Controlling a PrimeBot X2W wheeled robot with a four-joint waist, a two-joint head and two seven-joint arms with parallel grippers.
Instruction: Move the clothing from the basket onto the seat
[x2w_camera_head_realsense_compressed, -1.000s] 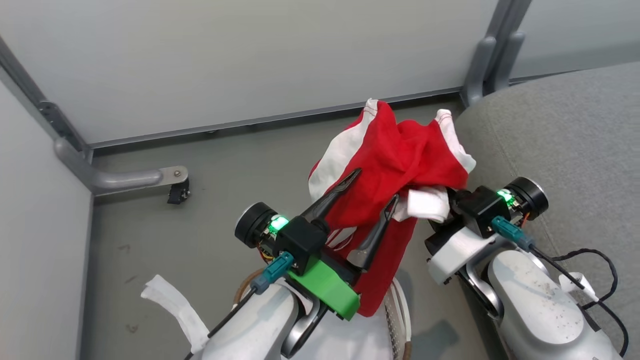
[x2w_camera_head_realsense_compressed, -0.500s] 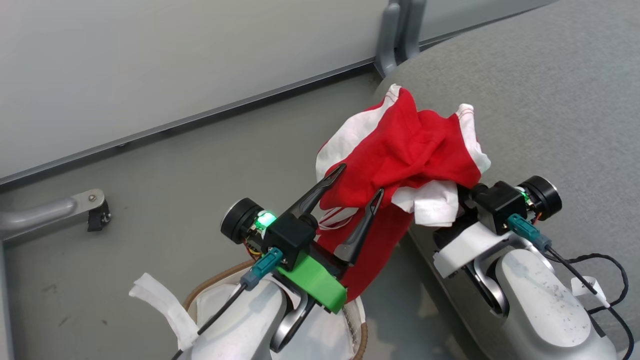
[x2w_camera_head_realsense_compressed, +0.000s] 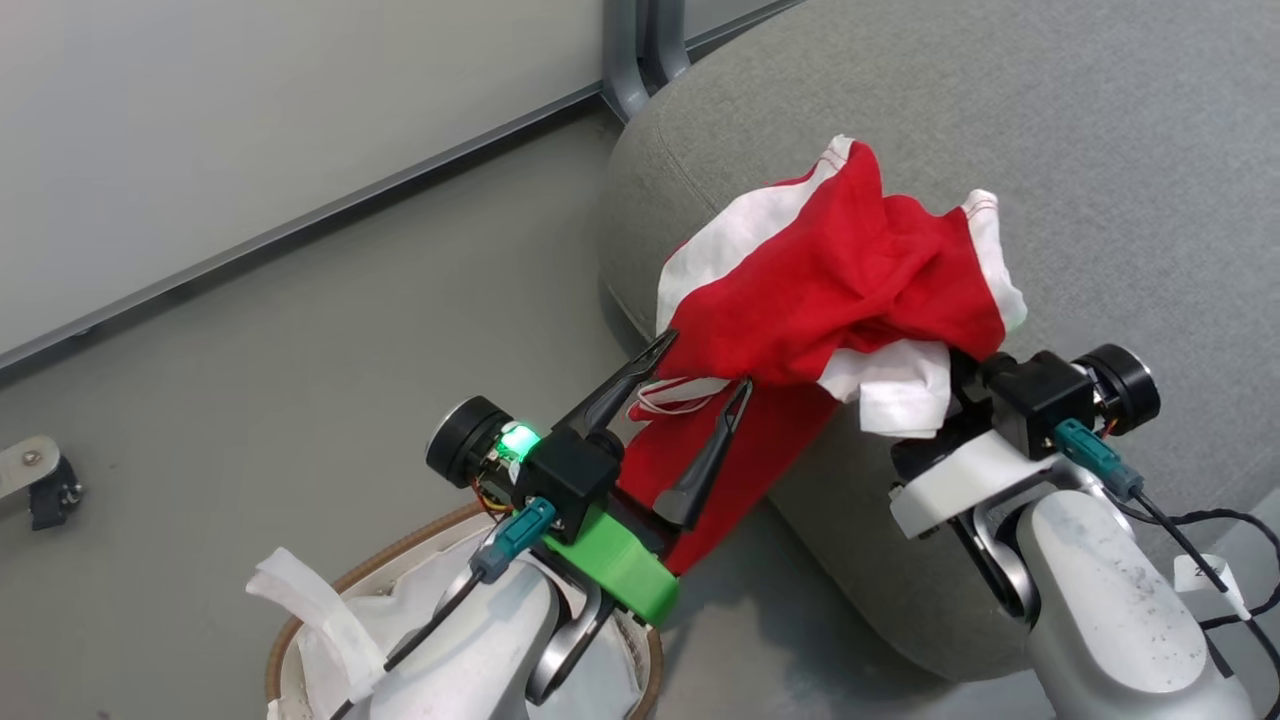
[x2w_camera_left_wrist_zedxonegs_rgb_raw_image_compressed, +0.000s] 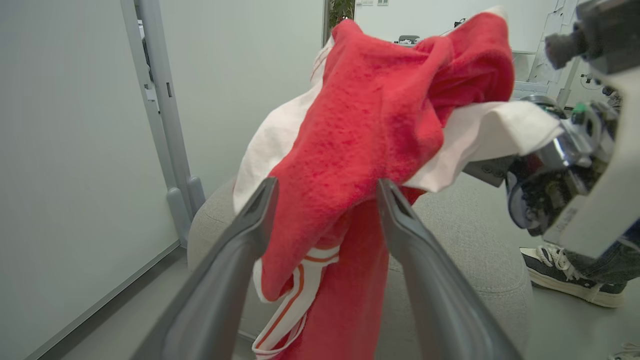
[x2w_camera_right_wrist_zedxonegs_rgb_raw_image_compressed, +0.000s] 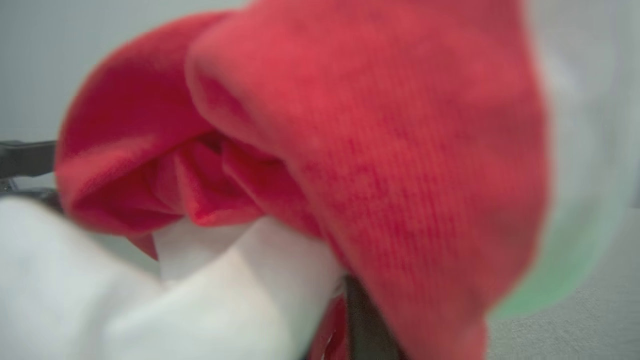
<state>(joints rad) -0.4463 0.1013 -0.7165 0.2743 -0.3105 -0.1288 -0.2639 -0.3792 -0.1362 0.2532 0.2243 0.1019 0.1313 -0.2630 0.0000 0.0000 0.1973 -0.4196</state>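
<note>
The red clothing (x2w_camera_head_realsense_compressed: 830, 290) with white panels hangs bunched in the air over the near corner of the grey seat (x2w_camera_head_realsense_compressed: 1100, 150). My right gripper (x2w_camera_head_realsense_compressed: 962, 380) is shut on it; its fingers are buried in the fabric, which covers most of the right wrist view (x2w_camera_right_wrist_zedxonegs_rgb_raw_image_compressed: 375, 150). My left gripper (x2w_camera_head_realsense_compressed: 703, 368) stands open just left of the bundle, and a red fold with a striped white trim (x2w_camera_left_wrist_zedxonegs_rgb_raw_image_compressed: 370, 110) droops between its fingers (x2w_camera_left_wrist_zedxonegs_rgb_raw_image_compressed: 240, 240). The basket (x2w_camera_head_realsense_compressed: 300, 620), white liner inside, sits on the floor under my left forearm.
A pale wall panel with a grey metal post (x2w_camera_head_realsense_compressed: 640, 50) runs behind the seat. A small bracket (x2w_camera_head_realsense_compressed: 40, 480) sits on the grey floor at the far left. A black cable (x2w_camera_head_realsense_compressed: 1230, 540) trails by my right arm. A person's shoe (x2w_camera_left_wrist_zedxonegs_rgb_raw_image_compressed: 570, 277) stands beyond the seat.
The camera has swung to the right, arms and garment turning with it. The clothing, earlier over the floor beside the seat, now hangs over the seat's corner. Both grippers keep their state.
</note>
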